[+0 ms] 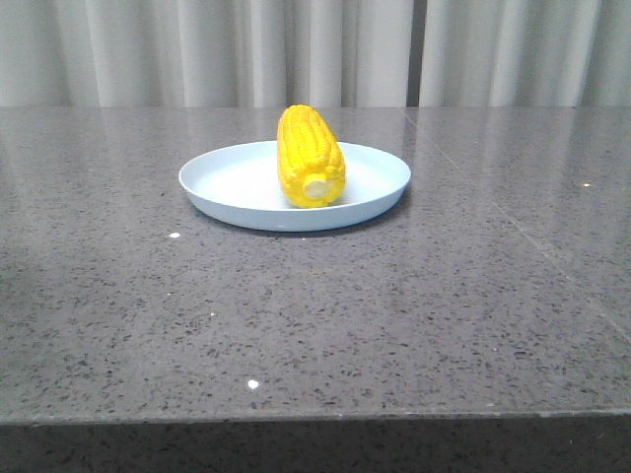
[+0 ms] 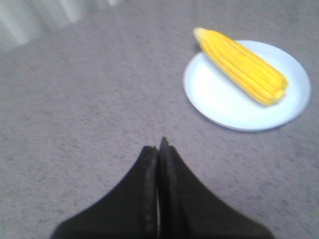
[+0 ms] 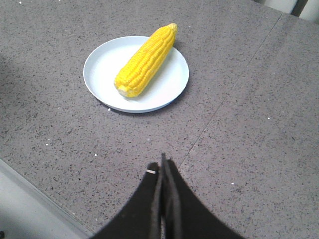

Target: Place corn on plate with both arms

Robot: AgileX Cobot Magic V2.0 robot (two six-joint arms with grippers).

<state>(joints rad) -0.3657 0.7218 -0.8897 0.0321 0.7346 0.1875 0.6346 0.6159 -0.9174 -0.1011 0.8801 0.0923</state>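
The yellow corn [image 1: 310,156] lies on the pale-blue plate [image 1: 232,177] at the table's middle, its pale cut end toward the front. It also shows in the left wrist view [image 2: 242,65] on the plate [image 2: 219,99], and in the right wrist view [image 3: 145,59] on the plate [image 3: 102,67]. My left gripper [image 2: 159,145] is shut and empty, above bare table well away from the plate. My right gripper [image 3: 162,162] is shut and empty, also apart from the plate. Neither gripper shows in the front view.
The grey speckled stone table [image 1: 315,325] has a seam line on its right side [image 3: 224,102]. Pale curtains [image 1: 315,49] hang behind the table. The table's front edge [image 1: 315,419] runs along the bottom.
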